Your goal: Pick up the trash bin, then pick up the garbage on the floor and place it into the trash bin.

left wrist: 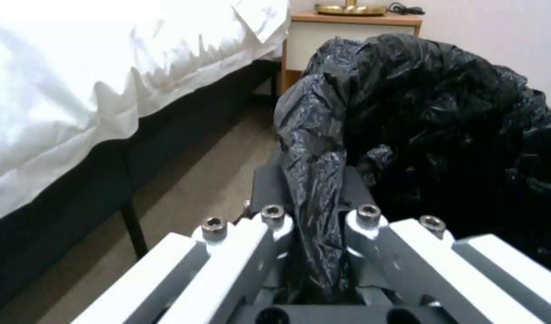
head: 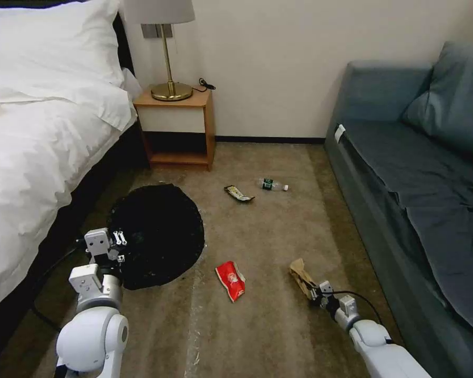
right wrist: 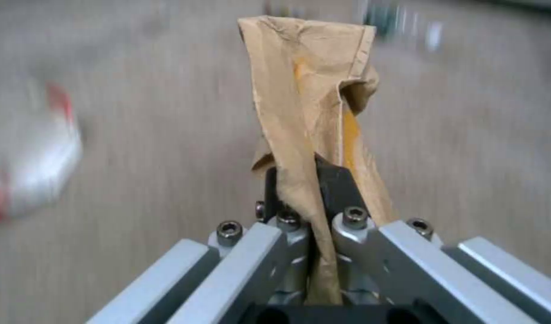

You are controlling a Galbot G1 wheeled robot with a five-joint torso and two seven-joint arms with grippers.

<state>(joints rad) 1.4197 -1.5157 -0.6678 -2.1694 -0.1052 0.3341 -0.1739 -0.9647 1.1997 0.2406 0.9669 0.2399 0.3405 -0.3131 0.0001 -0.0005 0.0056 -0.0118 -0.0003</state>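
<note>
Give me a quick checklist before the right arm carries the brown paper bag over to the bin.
1. Right gripper shut on the crumpled brown paper bag: ok.
2. Left gripper shut on the crinkled black plastic liner of the round trash bin: ok.
3. Bin mouth open toward the bag: ok in the head view.
4. Bag lifted off the carpet: ok.
5. Path from bag to bin: the red snack packet lies on the floor between them; ok if carried above it.
6. Remaining litter: clear bottle with green label and dark-and-yellow wrapper still on the floor: not ok.
</note>
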